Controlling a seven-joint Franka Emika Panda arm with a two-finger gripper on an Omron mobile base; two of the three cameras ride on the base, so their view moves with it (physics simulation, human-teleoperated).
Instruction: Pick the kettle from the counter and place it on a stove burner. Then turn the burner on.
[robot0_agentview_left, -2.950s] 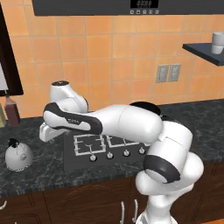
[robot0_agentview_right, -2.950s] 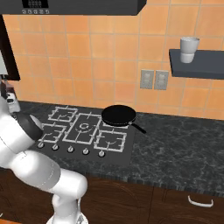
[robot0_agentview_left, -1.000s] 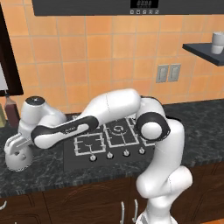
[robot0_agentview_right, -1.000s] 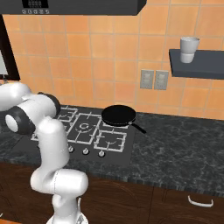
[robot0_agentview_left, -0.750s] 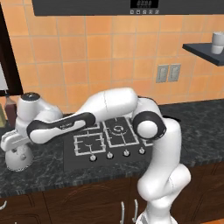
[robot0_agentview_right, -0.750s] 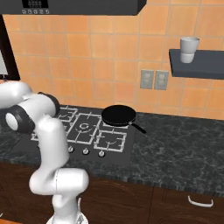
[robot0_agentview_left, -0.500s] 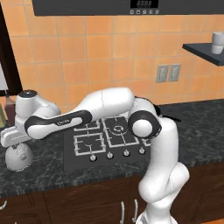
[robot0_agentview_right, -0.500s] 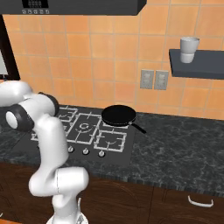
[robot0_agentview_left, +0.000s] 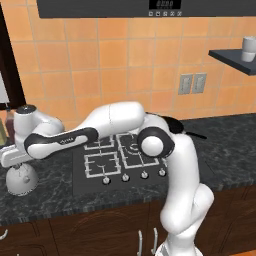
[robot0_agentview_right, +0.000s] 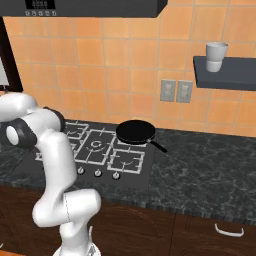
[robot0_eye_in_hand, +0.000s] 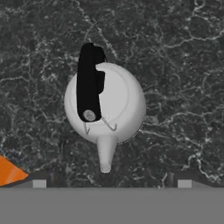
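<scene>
The kettle (robot0_agentview_left: 21, 180) (robot0_eye_in_hand: 105, 103) is a squat silvery-white dome with a black handle. It stands on the dark marbled counter (robot0_agentview_left: 50, 195) (robot0_eye_in_hand: 175, 65), left of the stove. My gripper (robot0_agentview_left: 15, 162) (robot0_eye_in_hand: 111, 183) hangs just above the kettle and points down at it. It is open wide, with nothing between the fingertips (robot0_eye_in_hand: 39, 183). In the hand view the spout points toward the fingertips. A small square stove burner (robot0_agentview_left: 101, 165) (robot0_agentview_right: 127, 161) lies at the front of the hob, with nothing on it.
A black frying pan (robot0_agentview_right: 135, 132) (robot0_agentview_left: 176, 125) sits on the back right burner. A brown bottle (robot0_agentview_left: 10, 127) stands behind the kettle by the wall. Knobs (robot0_agentview_left: 125, 177) line the hob's front edge. A shelf with a cup (robot0_agentview_right: 216, 56) hangs at the right.
The arm has swung slightly further left, keeping the hand over the kettle. The jaws have stayed open and the kettle has not moved.
</scene>
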